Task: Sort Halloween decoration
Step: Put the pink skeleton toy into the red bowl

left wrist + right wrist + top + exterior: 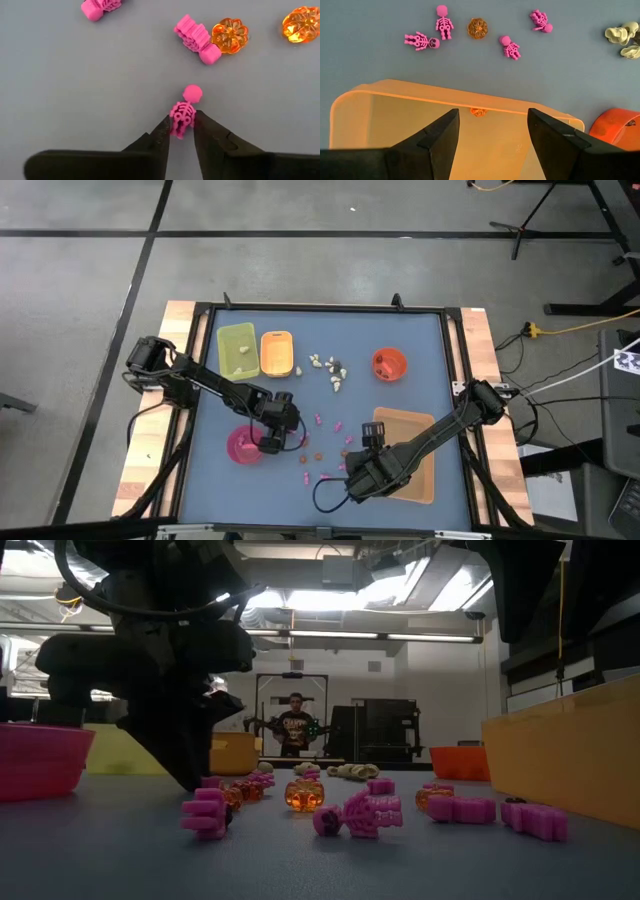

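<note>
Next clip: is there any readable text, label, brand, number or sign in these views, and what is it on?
No text can be read in any view.
White tag at the right edge of the high view: it carries a dark printed pattern, too small to read.
Person's dark shirt in the low view: there is a print on the chest, too blurred to read.

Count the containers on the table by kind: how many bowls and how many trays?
Trays: 3 (green tray, orange tray, tan tray)
Bowls: 2 (pink bowl, red bowl)
Total: 5
</note>
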Tool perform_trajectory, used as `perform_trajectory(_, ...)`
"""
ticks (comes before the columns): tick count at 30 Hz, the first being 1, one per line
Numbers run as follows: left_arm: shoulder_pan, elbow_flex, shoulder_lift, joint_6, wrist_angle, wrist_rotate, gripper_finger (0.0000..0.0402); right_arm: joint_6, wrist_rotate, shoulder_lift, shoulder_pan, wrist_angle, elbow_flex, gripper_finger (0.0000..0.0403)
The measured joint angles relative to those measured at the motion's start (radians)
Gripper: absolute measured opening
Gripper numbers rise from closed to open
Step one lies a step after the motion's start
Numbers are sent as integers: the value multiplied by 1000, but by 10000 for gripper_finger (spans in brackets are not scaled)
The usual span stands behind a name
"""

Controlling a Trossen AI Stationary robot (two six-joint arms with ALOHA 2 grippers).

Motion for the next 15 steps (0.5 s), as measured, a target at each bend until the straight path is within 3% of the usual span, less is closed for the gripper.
perform_trajectory(15, 0, 0, -1, 0, 0, -5, 30, 0, 0, 0, 0, 0, 0, 234)
